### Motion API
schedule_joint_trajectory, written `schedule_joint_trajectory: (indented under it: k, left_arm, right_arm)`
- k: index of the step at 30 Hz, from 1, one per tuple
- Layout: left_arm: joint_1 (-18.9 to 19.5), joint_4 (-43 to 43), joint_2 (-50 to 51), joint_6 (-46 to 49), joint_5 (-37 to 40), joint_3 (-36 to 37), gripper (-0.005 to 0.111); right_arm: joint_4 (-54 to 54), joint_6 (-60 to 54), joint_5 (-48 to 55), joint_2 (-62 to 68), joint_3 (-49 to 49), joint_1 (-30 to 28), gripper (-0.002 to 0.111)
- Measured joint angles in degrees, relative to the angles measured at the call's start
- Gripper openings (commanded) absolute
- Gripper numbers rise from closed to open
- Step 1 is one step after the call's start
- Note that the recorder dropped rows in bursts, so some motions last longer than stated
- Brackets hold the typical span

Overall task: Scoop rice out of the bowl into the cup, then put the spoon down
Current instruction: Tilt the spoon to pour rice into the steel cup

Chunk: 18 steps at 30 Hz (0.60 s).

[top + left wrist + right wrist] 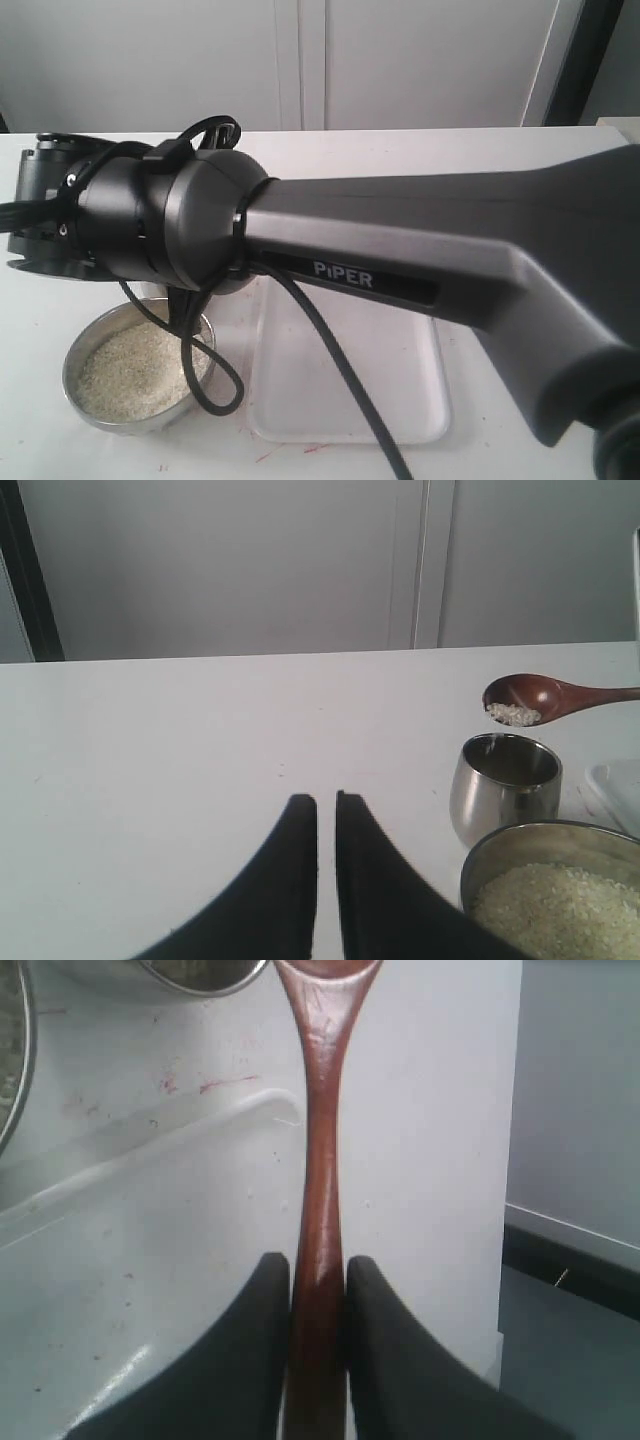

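Above the cup (503, 785), right jaws clamp the loaded spoon (540, 693); left jaws partly open, empty. Pouring seems next: tilt gently.

Robot lab bench by the look of it: bare white desk (200, 730), plain white cabinet panels (250, 560) at 12 o'clock behind it, PiPER-branded arm (420, 250) trailing a loose black cable (330, 350).
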Motion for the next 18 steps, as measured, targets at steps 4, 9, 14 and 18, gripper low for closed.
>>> schedule_joint_trajectory:
  k: [4,9,14,18]
  left_arm:
    - [0.00,0.00,0.00,0.00,0.00,0.00,0.014]
    - [0.00,0.00,0.00,0.00,0.00,0.00,0.014]
    - [0.00,0.00,0.00,0.00,0.00,0.00,0.014]
    - [0.00,0.00,0.00,0.00,0.00,0.00,0.014]
  right_arm:
    - [-0.28,0.00,0.00,0.56,0.00,0.00,0.000]
    - [-0.28,0.00,0.00,0.82,0.00,0.00,0.000]
    - [-0.28,0.11,0.00,0.82,0.00,0.00,0.000]
    - [-0.28,0.22,0.00,0.82,0.00,0.00,0.000]
